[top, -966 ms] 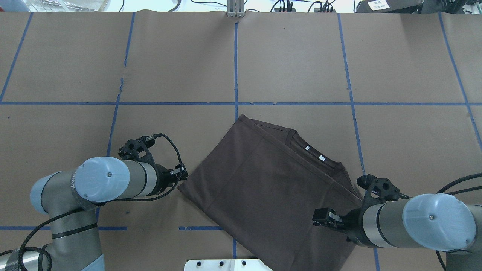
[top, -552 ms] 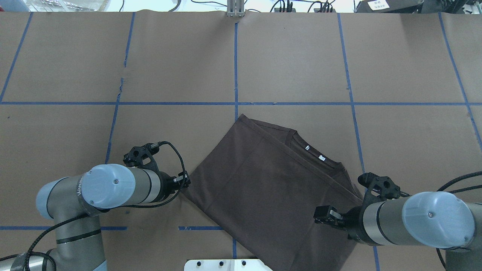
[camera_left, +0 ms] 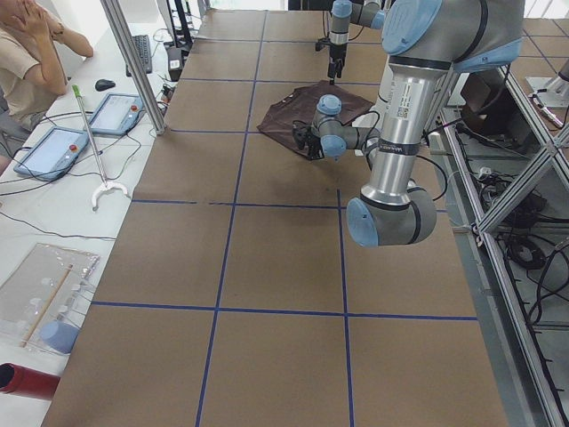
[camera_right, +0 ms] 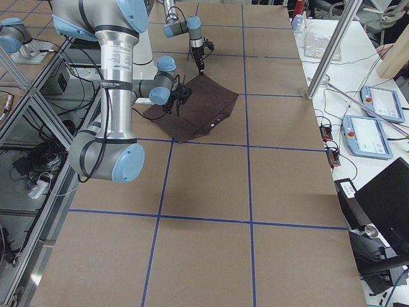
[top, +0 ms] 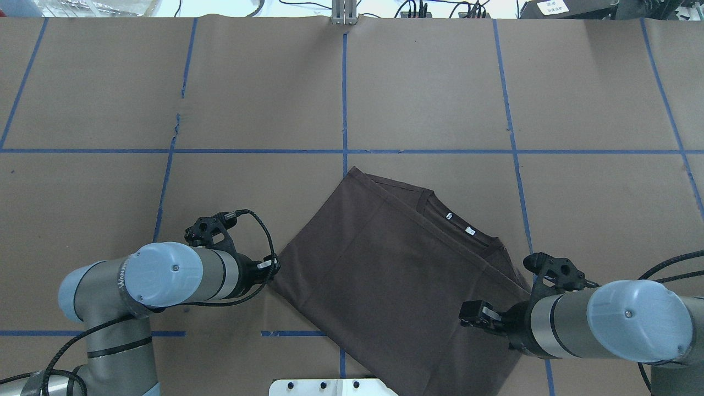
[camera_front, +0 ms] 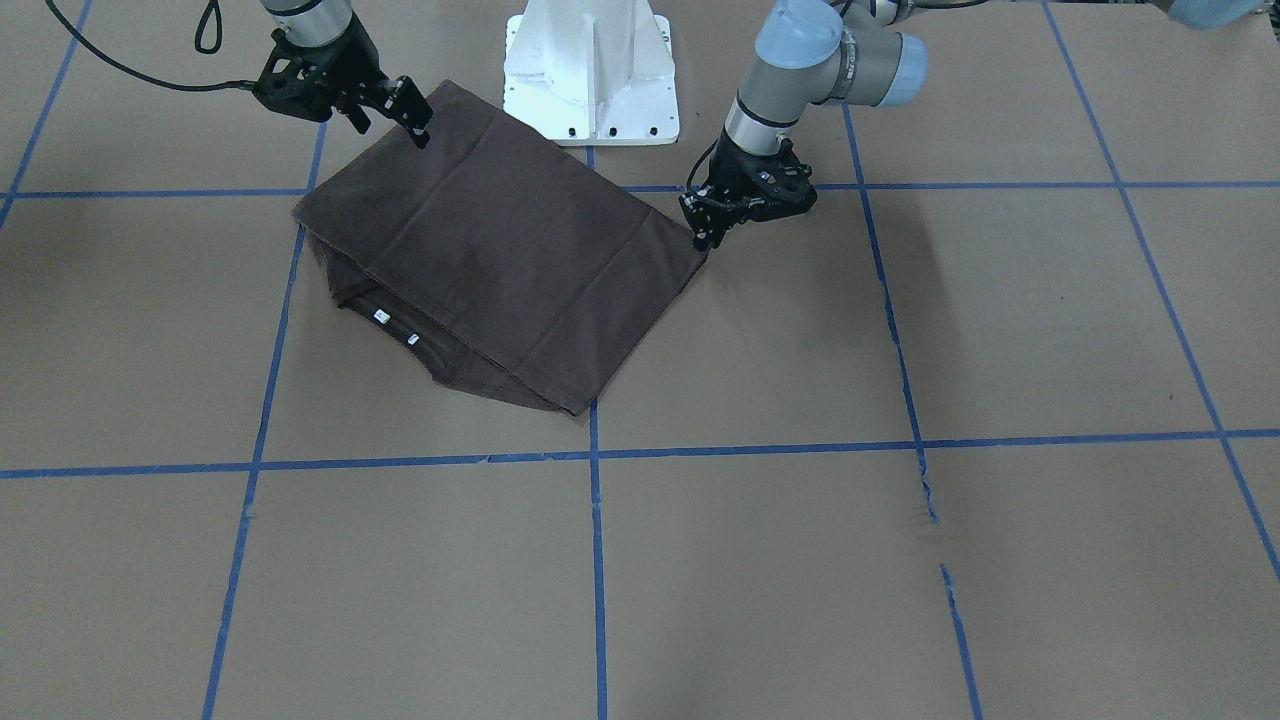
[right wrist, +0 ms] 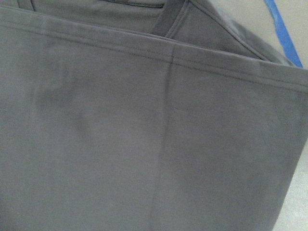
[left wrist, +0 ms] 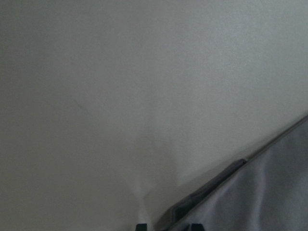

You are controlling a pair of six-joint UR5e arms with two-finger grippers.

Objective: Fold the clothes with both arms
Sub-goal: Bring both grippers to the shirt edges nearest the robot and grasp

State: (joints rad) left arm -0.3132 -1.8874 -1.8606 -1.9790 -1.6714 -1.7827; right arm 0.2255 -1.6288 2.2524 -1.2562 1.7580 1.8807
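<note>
The dark brown T-shirt [top: 385,286] [camera_front: 500,260] lies folded and flat, set diagonally, with its collar and white labels [top: 459,223] showing at the far right edge. My left gripper [top: 273,265] [camera_front: 703,238] points down at the shirt's left corner. In the left wrist view its two fingertips stand apart with the cloth's corner edge [left wrist: 269,192] between them. My right gripper [top: 467,318] [camera_front: 392,125] hovers open over the shirt's near right corner, holding nothing. The right wrist view is filled with shirt fabric [right wrist: 144,144] and shows no fingers.
The brown paper table top [top: 247,99] carries a grid of blue tape lines. The white pedestal [camera_front: 590,70] [top: 330,386] stands at the shirt's near side. A seated person [camera_left: 27,53] and tablets [camera_left: 116,111] are beyond the table's far edge.
My left arm has moved nearer and to the right, bringing its gripper down to the shirt's left corner. The right arm and the shirt have hardly shifted.
</note>
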